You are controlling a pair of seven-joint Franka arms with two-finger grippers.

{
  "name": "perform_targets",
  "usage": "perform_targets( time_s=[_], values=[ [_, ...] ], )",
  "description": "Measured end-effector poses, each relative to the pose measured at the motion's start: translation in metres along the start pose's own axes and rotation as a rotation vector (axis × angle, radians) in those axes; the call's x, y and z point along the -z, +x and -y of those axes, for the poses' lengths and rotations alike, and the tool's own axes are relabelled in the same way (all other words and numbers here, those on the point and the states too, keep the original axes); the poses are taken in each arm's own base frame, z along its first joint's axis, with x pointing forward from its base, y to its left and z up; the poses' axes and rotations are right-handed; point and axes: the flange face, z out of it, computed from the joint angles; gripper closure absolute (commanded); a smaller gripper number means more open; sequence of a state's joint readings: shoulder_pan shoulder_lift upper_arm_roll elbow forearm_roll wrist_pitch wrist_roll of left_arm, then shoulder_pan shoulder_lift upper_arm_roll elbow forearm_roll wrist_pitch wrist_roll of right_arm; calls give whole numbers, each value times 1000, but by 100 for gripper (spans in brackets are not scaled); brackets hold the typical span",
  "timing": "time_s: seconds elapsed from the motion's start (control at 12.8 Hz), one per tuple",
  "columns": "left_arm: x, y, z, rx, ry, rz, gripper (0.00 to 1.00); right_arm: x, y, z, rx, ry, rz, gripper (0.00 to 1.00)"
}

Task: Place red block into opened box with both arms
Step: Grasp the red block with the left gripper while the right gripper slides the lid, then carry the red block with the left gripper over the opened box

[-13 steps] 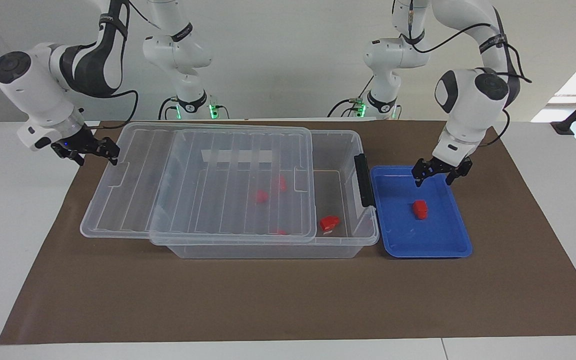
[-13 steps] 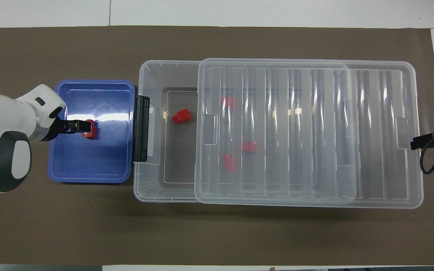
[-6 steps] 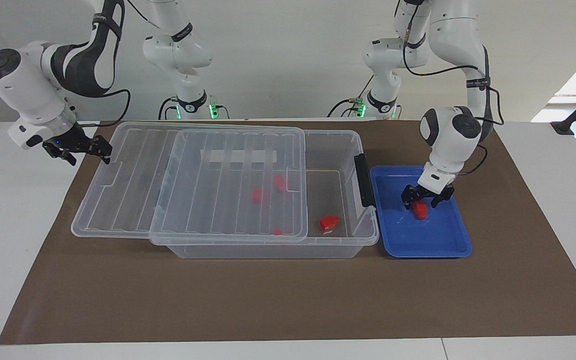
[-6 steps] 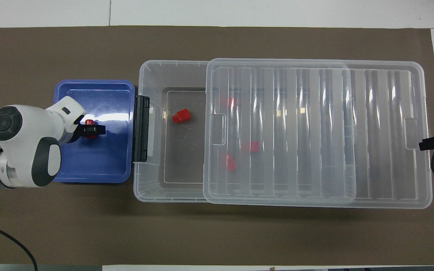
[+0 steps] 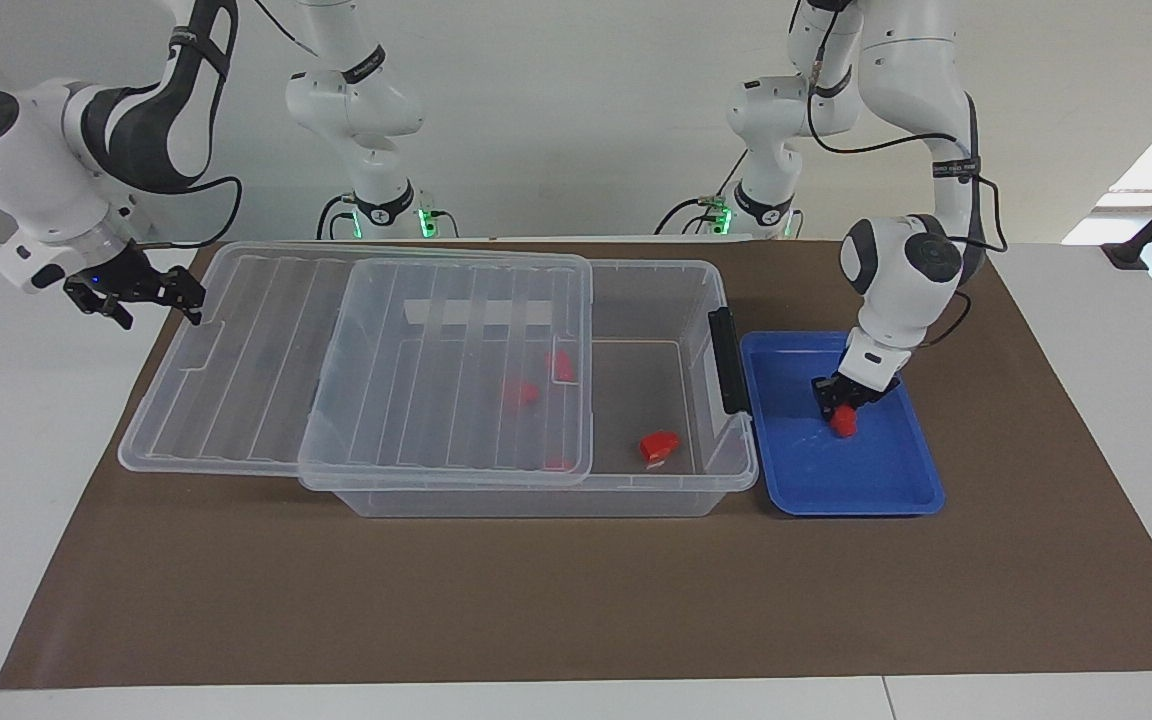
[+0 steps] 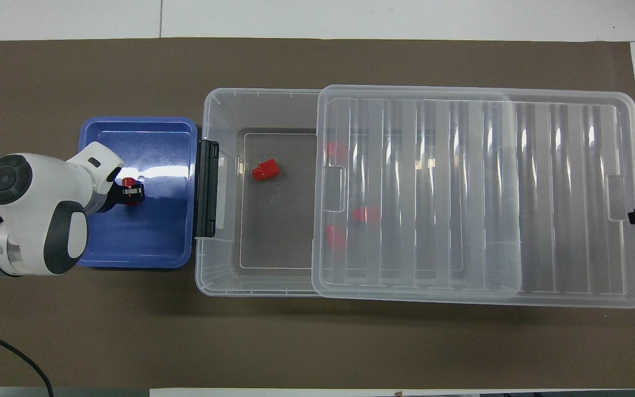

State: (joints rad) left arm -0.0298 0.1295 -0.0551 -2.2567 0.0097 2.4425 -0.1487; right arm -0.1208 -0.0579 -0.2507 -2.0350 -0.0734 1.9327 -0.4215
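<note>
The red block (image 5: 844, 424) (image 6: 128, 182) lies in the blue tray (image 5: 886, 480) (image 6: 130, 242), and my left gripper (image 5: 841, 410) (image 6: 134, 194) is down in the tray, shut on it. The clear box (image 5: 726, 470) (image 6: 218, 110) stands beside the tray. Its ribbed lid (image 5: 336, 360) (image 6: 477, 193) is slid toward the right arm's end, so the end by the black latch (image 5: 729, 360) is uncovered. My right gripper (image 5: 191, 300) (image 6: 634, 216) is at the lid's end rim, jaws wide.
One loose red piece (image 5: 658, 446) (image 6: 265, 170) lies in the uncovered part of the box; others (image 5: 521, 392) show through the lid. A brown mat (image 5: 576, 600) covers the table under everything.
My left gripper came down into the tray and shut on the red block. The lid slid farther toward the right arm's end along with my right gripper.
</note>
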Motion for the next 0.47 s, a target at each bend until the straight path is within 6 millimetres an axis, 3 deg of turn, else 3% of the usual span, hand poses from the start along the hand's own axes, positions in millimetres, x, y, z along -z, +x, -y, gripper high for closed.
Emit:
perform_targets(
  time_s=[0.16,0.47],
  values=[
    [26,-3,0,1,3,0,100,0,-4,-8,7,1,0,0],
    [128,5,-7,16,12,3,100,0,-9,-20,25,-4,-13,0]
  ],
)
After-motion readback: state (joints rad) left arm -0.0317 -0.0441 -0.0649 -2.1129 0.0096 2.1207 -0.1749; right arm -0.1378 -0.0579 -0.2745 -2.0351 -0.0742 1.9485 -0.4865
